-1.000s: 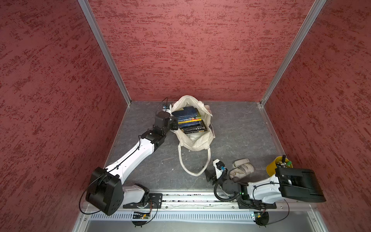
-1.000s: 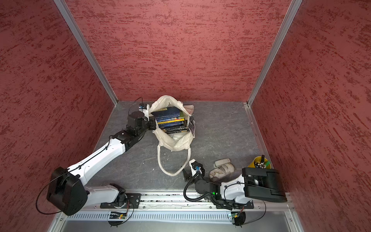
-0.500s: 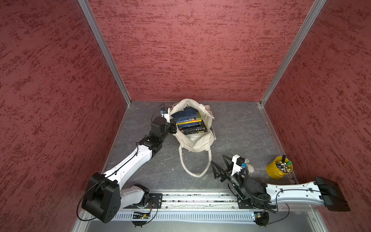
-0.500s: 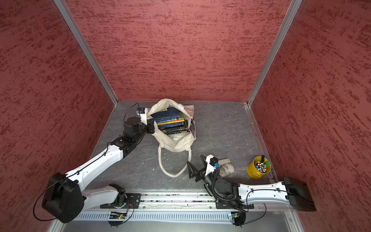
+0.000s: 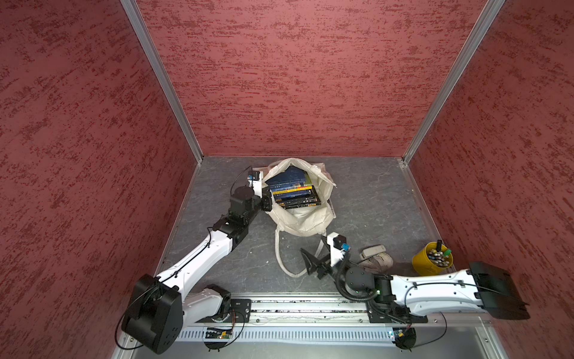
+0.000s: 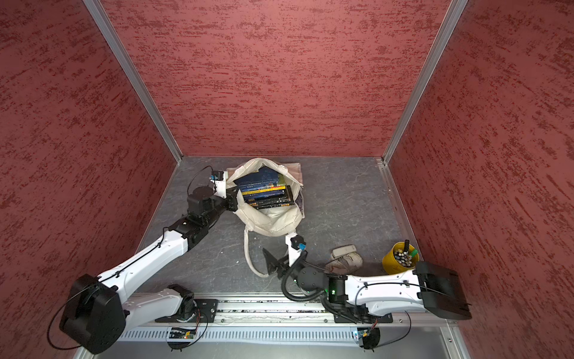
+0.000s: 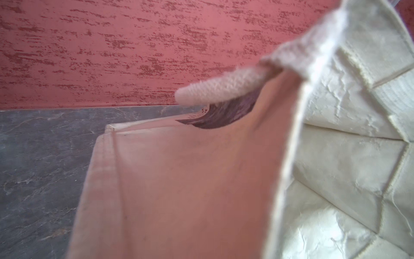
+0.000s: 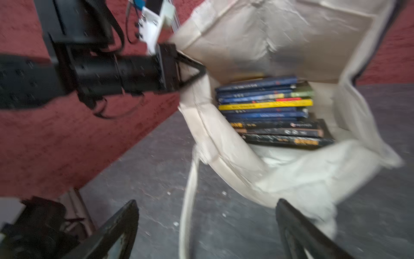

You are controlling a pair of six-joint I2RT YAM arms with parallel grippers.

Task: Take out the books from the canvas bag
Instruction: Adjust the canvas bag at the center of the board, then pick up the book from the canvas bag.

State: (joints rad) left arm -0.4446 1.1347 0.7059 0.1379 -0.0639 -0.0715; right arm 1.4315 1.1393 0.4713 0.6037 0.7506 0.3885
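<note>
- The left arm reaches far out; the left gripper [image 5: 268, 199] is clamped on the canvas bag [image 5: 298, 222] rim.
- The right gripper [image 5: 314, 256] gapes wide just short of the bag.

Left arm [image 5: 202, 258] and right arm [image 5: 435, 286]: white shells on the long links, black round joints, boxy black housings [image 5: 152, 314]. Black cables [image 5: 338, 281] loop outside. White wrist brackets [image 5: 334, 251] carry blue plugs [image 5: 344, 247]. Left claw [image 5: 269, 199] and right claw [image 8: 207, 201] are black.

Noted yellow cup [image 5: 425, 268] [image 6: 392, 261] upright on grey marbled worktop [image 5: 372, 199], packed with pens and markers. Found crumpled whitish pouch [image 5: 376, 260] [image 6: 344, 259] lying near the cup, not touching, on its side away from the nearest red textured wall [image 5: 497, 155].
</note>
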